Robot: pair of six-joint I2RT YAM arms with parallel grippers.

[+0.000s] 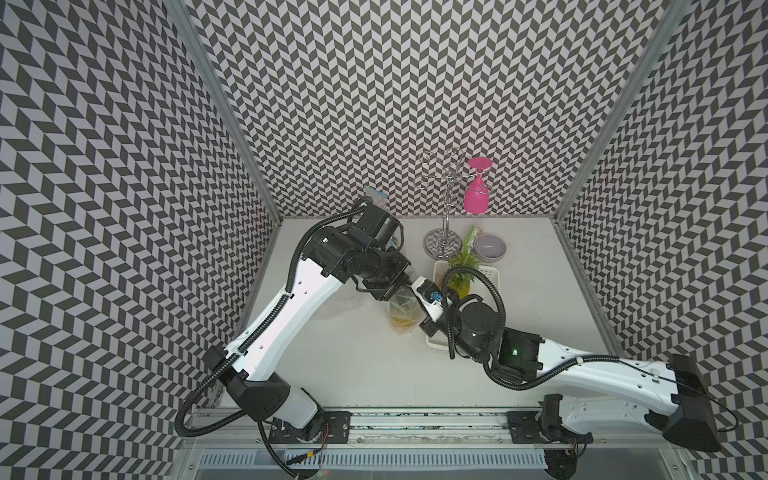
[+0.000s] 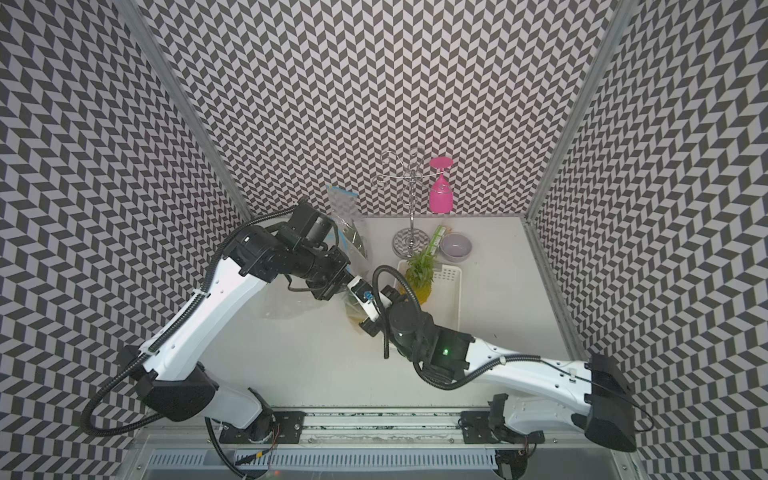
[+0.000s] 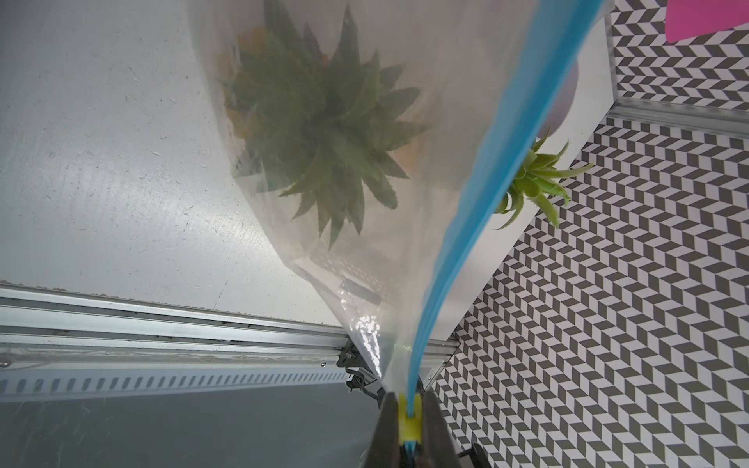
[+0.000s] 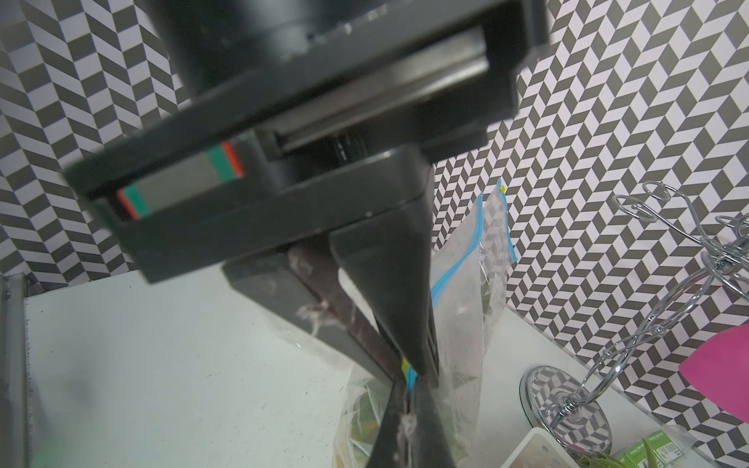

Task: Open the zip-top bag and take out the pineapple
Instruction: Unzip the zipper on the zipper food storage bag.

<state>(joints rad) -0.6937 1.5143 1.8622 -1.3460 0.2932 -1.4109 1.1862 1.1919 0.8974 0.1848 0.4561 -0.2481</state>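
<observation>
**Left wrist view: both grippers pinched on the bag top, pineapple inside**

Counts: 2 arms, 2 pineapples, 2 bags, 1 tray, 1 bowl, 1 chrome rack, 1 pink glass, 1 green packet.

- Left gripper [image 3: 408, 405]: fingers [image 3: 385, 437] clamped tight on the yellow slider [image 3: 409, 429] at the end of the blue zip [image 3: 486, 182].
- Right gripper [image 4: 408, 399]: fingers fully closed, pinching the zip-top bag [image 1: 401, 316] at its top edge, right against the left fingertips.
- Pineapple [image 3: 324, 133] sits inside that bag, mid worktop [image 1: 332, 374], between the arms and just beside the tray [image 1: 490, 276].
- Second pineapple [image 1: 461, 274] stands in the tray, unbagged.
- Second bag [image 2: 341, 201] leans on the back wall behind the left arm.
- Bowl [image 1: 490, 247], green packet [image 1: 471, 237] and rack [image 1: 442, 241] sit behind the tray. The pink glass [image 1: 476, 195] hangs upside down on the rack.

Hard to read:
- Both top views: fingertips bunch together, slider not visible.
- Bagged pineapple: only the crown and some orange patches show through the film.
- Can't tell whether the bag's bottom rests on the worktop.
- Clear film [image 1: 336, 305] under the left arm: can't tell if it belongs to the held bag.
- The right arm covers the tray's near end.
- Contents of the second bag are unreadable.
- Both wrist views cut off the pink glass.
</observation>
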